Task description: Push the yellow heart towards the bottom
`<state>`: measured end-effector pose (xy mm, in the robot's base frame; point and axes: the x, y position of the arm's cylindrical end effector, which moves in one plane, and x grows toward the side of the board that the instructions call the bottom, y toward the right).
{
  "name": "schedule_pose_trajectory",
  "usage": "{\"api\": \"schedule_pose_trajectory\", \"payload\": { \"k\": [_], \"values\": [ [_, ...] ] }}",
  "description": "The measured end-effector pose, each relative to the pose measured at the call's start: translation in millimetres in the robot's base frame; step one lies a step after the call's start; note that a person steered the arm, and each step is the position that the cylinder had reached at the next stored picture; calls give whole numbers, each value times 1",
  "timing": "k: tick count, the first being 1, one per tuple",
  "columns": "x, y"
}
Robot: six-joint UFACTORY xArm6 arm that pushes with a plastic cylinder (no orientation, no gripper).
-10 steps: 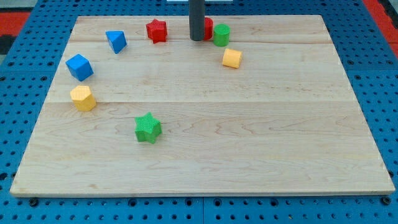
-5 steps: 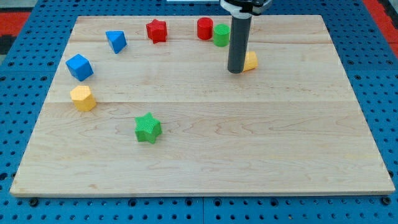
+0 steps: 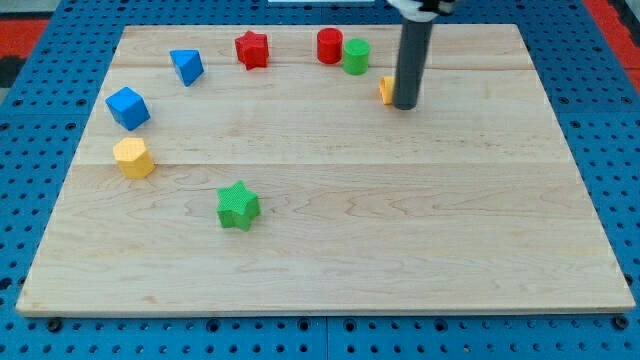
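The yellow heart (image 3: 386,89) lies near the view's top, right of centre, mostly hidden behind my rod; only its left edge shows. My tip (image 3: 405,105) rests on the board at the heart's right side, touching or overlapping it. A green cylinder (image 3: 355,56) stands just up and left of the heart.
A red cylinder (image 3: 329,46) and a red star (image 3: 251,48) sit along the top edge. A blue triangular block (image 3: 186,66) and a blue cube (image 3: 127,107) are at the upper left. A yellow hexagonal block (image 3: 133,157) is at the left, a green star (image 3: 237,205) lower centre-left.
My rod swept from beside the red cylinder to the right, down past the yellow heart, then to its right side. The heart shifted slightly to the right.
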<state>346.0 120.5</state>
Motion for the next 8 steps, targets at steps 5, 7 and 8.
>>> {"api": "schedule_pose_trajectory", "payload": {
  "k": [5, 7, 8],
  "values": [
    [-44, -39],
    [6, -84],
    [23, -103]
  ]
}}
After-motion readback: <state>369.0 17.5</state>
